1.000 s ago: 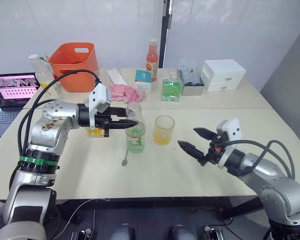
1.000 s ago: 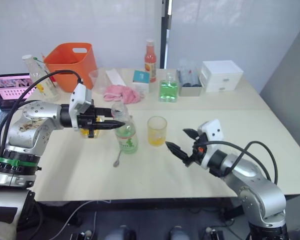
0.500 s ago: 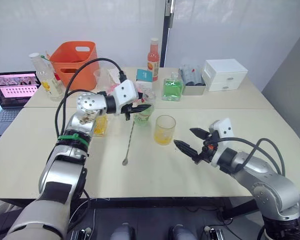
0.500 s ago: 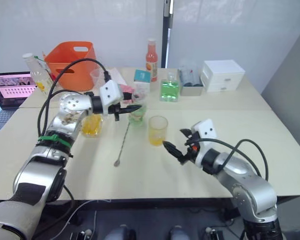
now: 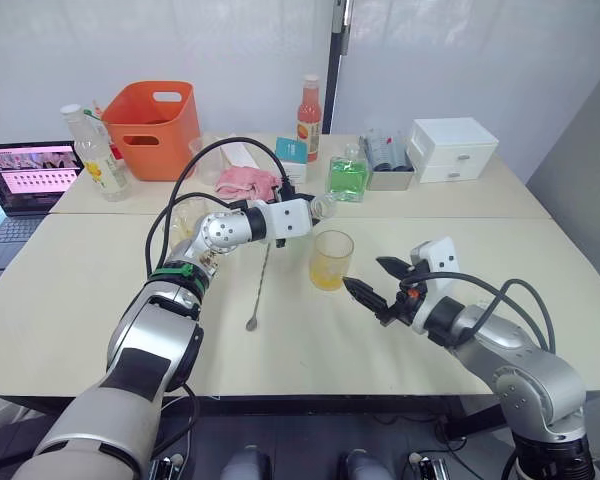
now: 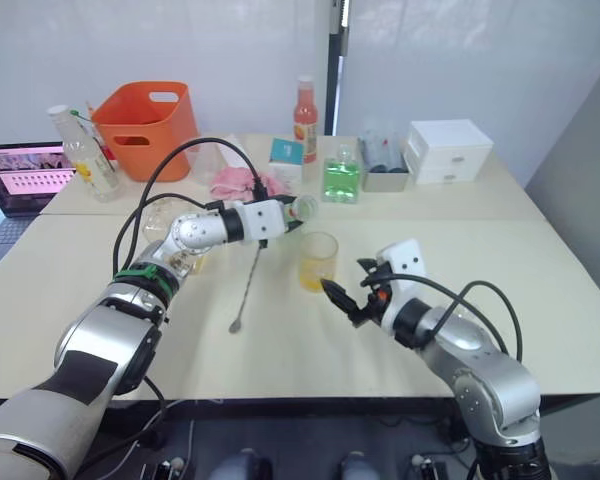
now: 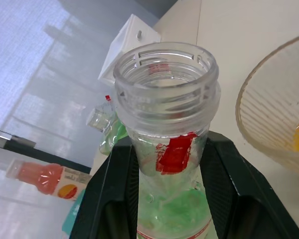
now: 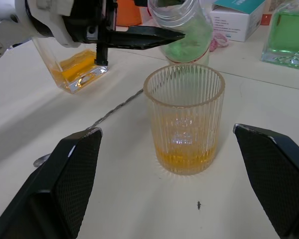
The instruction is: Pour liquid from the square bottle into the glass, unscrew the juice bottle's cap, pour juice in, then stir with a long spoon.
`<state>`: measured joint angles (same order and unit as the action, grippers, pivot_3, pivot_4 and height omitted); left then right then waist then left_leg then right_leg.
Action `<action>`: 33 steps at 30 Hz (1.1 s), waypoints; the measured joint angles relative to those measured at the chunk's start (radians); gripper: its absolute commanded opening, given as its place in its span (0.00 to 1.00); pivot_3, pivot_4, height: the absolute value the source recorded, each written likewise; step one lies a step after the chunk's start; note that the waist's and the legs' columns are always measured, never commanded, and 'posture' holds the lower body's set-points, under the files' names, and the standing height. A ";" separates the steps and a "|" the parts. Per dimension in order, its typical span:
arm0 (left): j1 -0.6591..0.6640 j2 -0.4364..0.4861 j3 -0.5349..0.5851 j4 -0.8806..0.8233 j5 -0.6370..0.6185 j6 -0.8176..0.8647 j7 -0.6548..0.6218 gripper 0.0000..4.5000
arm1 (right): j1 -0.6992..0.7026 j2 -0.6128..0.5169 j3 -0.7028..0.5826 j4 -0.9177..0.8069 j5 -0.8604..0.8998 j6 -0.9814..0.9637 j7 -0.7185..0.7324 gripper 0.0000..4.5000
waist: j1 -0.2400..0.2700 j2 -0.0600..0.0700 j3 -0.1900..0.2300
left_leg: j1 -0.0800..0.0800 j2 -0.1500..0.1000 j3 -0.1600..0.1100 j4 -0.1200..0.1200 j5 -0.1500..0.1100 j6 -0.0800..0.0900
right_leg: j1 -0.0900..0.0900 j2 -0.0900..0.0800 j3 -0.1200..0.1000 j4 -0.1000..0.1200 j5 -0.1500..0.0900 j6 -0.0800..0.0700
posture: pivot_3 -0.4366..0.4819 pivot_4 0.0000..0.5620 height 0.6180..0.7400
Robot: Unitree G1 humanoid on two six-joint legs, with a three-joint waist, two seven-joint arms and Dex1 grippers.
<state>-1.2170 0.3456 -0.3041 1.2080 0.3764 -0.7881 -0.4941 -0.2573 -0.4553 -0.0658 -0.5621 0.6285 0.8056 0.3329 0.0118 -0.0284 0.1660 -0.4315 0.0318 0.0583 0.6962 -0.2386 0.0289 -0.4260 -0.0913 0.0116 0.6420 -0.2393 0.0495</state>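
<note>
My left gripper (image 5: 312, 212) is shut on the juice bottle (image 7: 165, 149), just under its neck. The bottle's mouth is bare and tips toward the glass (image 5: 331, 260), hanging just above its rim on the far left side. The glass stands mid-table with a little yellow-orange liquid at its bottom. The cap is out of view. The square bottle (image 8: 74, 65) stands behind my left arm, left of the glass. The long spoon (image 5: 259, 287) lies flat on the table between them. My right gripper (image 5: 362, 272) is open, close to the right of the glass with both fingers pointing toward it.
Along the back of the table stand an orange basket (image 5: 151, 116), a yellow-labelled bottle (image 5: 94, 155), a pink cloth (image 5: 245, 182), a teal box (image 5: 291, 155), a slim red bottle (image 5: 307, 106), a green square bottle (image 5: 347, 178) and a white drawer box (image 5: 448, 148). A laptop (image 5: 25, 178) sits far left.
My left gripper lifted the juice bottle off the table, carried it right and tipped its mouth over the glass. My right gripper moved a little nearer the glass.
</note>
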 measured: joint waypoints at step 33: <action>-0.100 0.016 -0.361 0.096 0.530 -0.028 0.798 0.31 | 0.013 0.056 0.009 -0.057 0.019 0.012 -0.081 0.99 | 0.000 0.000 0.000 | 0.000 0.000 0.000 0.000 0.000 0.000 | 0.000 -0.001 0.000 0.000 0.000 0.000 | 0.48 0.27 0.79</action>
<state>-1.3167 0.3619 -0.6646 1.3043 0.9067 -0.8159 0.3035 -0.2444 -0.3998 -0.0567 -0.6195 0.6471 0.8173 0.2523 0.0122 -0.0285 0.1661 -0.4318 0.0314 0.0588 0.6964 -0.2385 0.0287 -0.4265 -0.0919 0.0111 0.6425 -0.2392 0.0497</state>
